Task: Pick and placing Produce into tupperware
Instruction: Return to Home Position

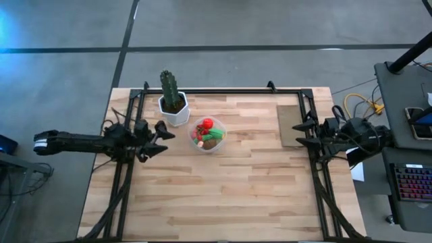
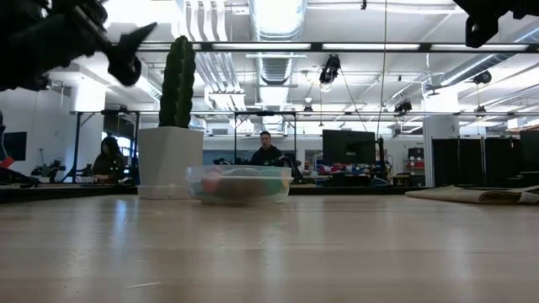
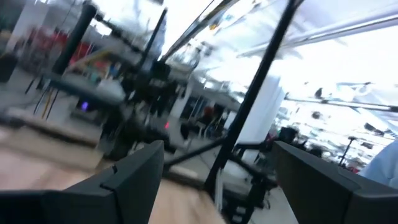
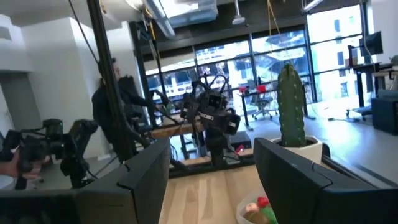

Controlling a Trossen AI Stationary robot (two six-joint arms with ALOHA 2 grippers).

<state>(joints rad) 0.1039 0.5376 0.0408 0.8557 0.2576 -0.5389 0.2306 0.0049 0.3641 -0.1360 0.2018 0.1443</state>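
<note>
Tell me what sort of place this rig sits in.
Probably an open-plan robotics lab or office: exposed silver ceiling ducts, a dark desk monitor, and a seated person behind the light wooden table.

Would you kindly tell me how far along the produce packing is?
Done: the produce sits inside the tupperware; no loose pieces show on the table. In hand: nothing; the left gripper and right gripper are open and empty at the table's sides. Left: probably only parking the arms.
</note>
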